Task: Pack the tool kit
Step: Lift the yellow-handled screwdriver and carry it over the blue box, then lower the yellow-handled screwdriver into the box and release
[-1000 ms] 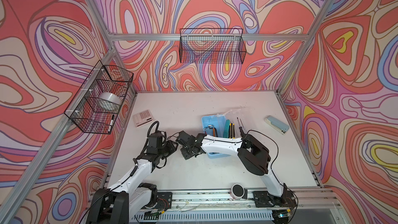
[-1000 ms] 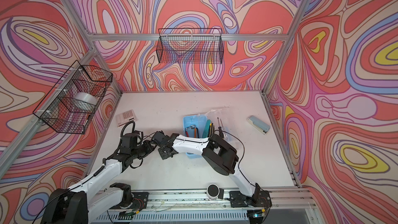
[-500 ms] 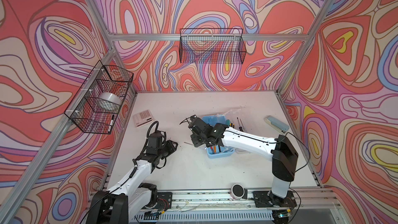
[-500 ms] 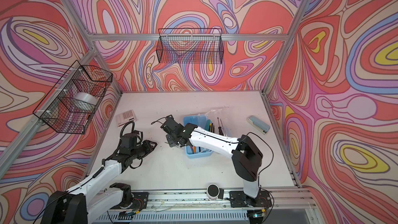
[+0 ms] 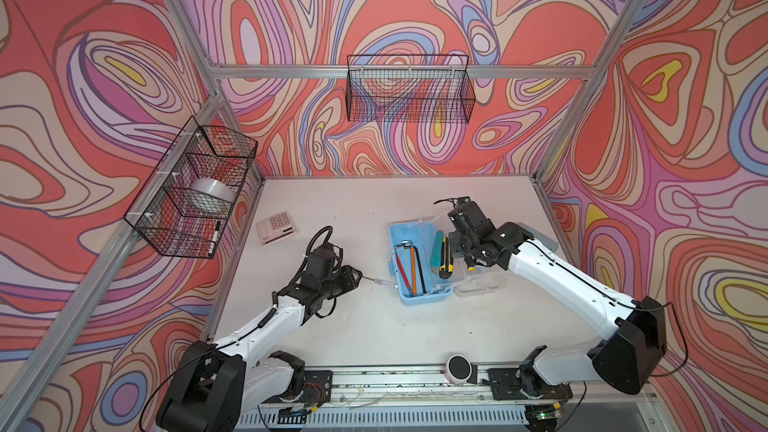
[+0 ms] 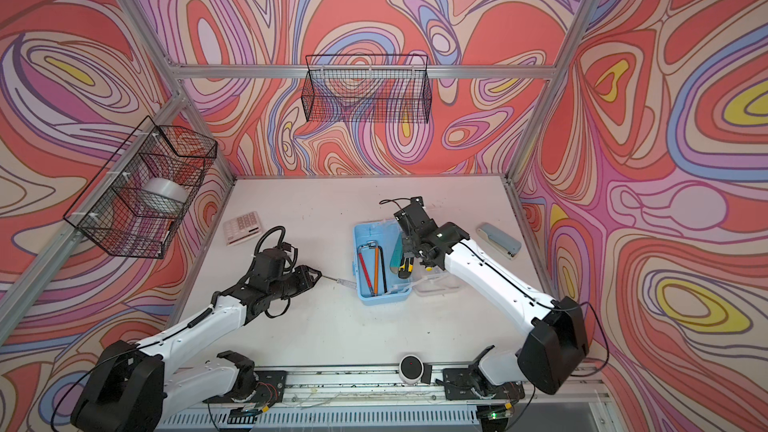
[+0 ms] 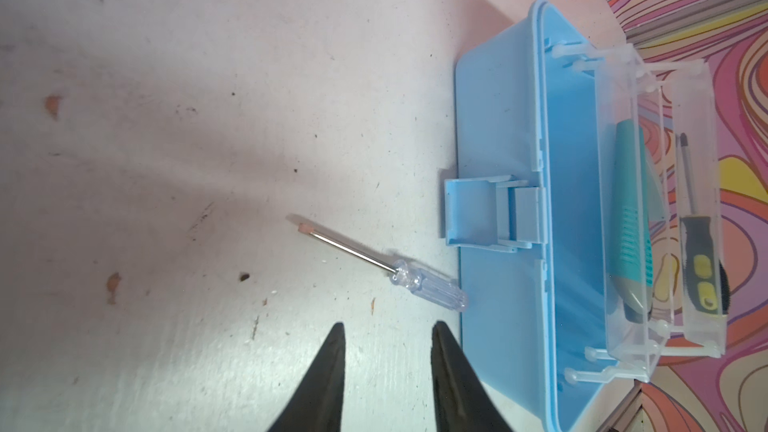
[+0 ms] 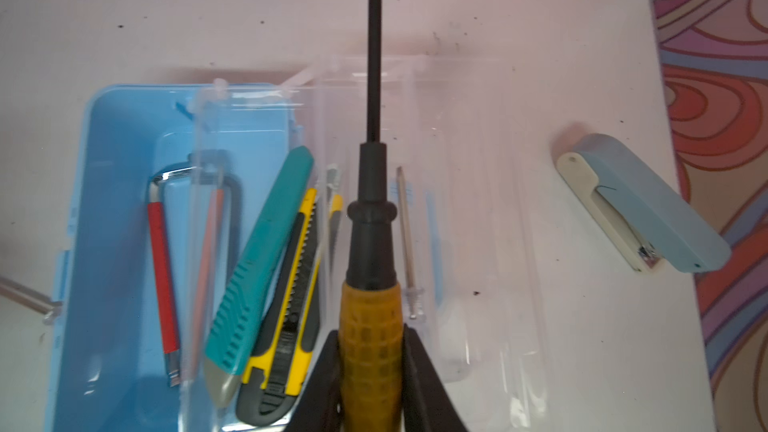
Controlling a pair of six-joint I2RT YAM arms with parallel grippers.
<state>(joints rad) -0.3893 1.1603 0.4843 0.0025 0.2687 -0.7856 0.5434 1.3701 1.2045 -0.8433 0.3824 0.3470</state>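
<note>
The light-blue case (image 5: 394, 238) stands open mid-table, its clear lid (image 5: 478, 284) folded out to the right. Hex keys (image 5: 409, 263) lie inside it, and a teal cutter (image 8: 266, 243) and a yellow-black cutter (image 8: 291, 305) lie side by side along its right side. My right gripper (image 8: 371, 334) hovers over the lid, shut on a yellow-handled screwdriver (image 8: 370, 243) with a black shaft. A thin screwdriver (image 8: 405, 222) lies in the lid. My left gripper (image 7: 388, 330) is open and empty, just short of a clear-handled screwdriver (image 7: 415, 280) that lies on the table beside the case's latch (image 7: 478, 209).
A calculator (image 5: 276, 227) lies at the back left and a grey-blue stapler (image 6: 498, 241) at the right edge. Wire baskets hang on the left wall (image 5: 191, 189), with a tape roll (image 5: 212, 193), and on the back wall (image 5: 409, 89). A round device (image 5: 459, 367) sits on the front rail.
My right arm has swung from beside the left gripper back to the right, over the case and lid, with the screwdriver in its grip. The left arm has hardly moved.
</note>
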